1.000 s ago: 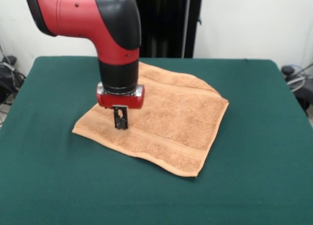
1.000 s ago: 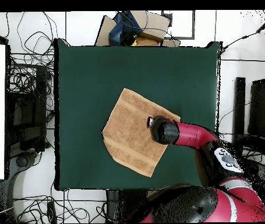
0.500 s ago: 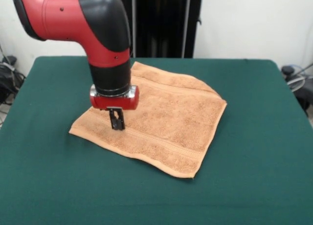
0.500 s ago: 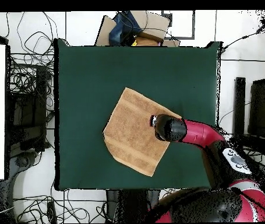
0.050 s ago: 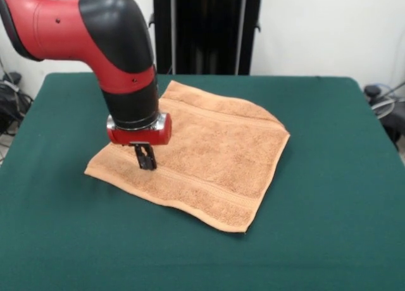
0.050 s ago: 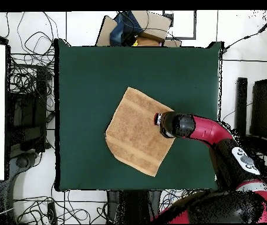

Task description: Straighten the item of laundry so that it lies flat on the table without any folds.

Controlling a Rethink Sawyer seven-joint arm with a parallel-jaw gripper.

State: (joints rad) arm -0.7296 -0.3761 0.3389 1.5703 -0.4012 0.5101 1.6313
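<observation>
Front and overhead views: the towel [image 5: 202,161] lies spread near the middle of the green counter [image 5: 329,196], corners toward the frame edges. The gripper [image 5: 146,162] presses down near the towel's left corner in the front view, the cloth extending right and toward the upper frame. Its jaws look nearly closed with the tips at the terry; whether they pinch cloth cannot be told, and the wrist hides them overhead.

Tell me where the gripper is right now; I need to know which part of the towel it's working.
In the front view the gripper is down on the towel, near its left corner, with bare table just beyond.
</observation>
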